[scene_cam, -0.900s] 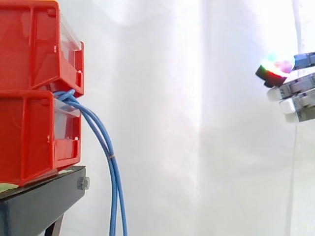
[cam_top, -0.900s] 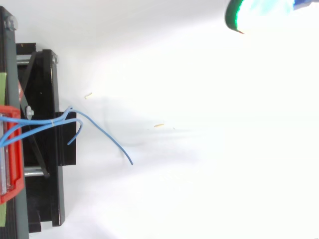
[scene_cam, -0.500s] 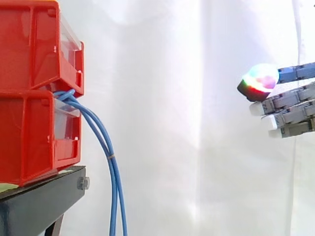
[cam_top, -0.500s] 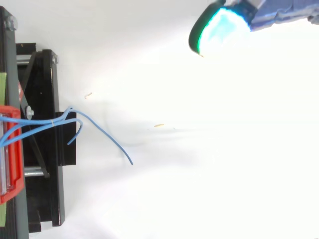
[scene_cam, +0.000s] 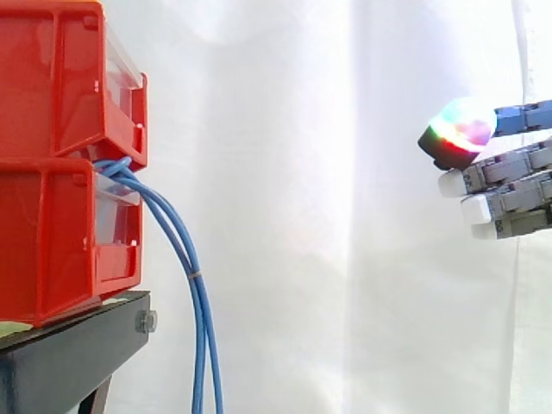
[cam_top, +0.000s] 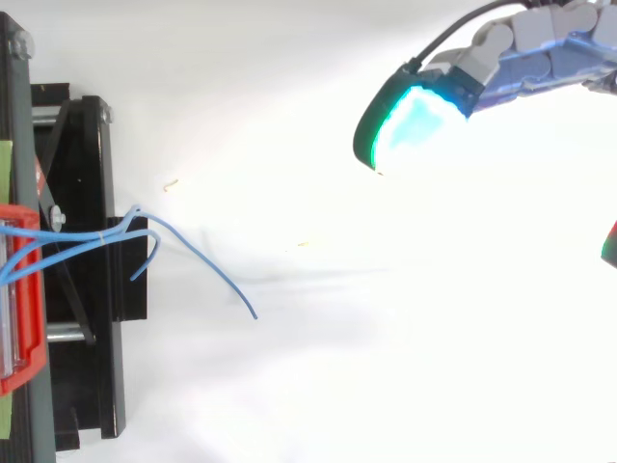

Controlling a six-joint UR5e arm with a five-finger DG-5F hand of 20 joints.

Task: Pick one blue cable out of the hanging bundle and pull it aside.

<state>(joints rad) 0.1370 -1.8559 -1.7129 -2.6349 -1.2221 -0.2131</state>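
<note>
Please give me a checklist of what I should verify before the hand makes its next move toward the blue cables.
1. Hand open, fingers straight: ok.
2. Hand carries nothing: ok.
3. Blue cables hang freely from the red bins: ok.
4. Path between hand and cables free of obstacles: ok.
5. Hand at the cables: not ok, a wide gap separates them.
6. One cable separable from the bundle at hand height: cannot tell.
</note>
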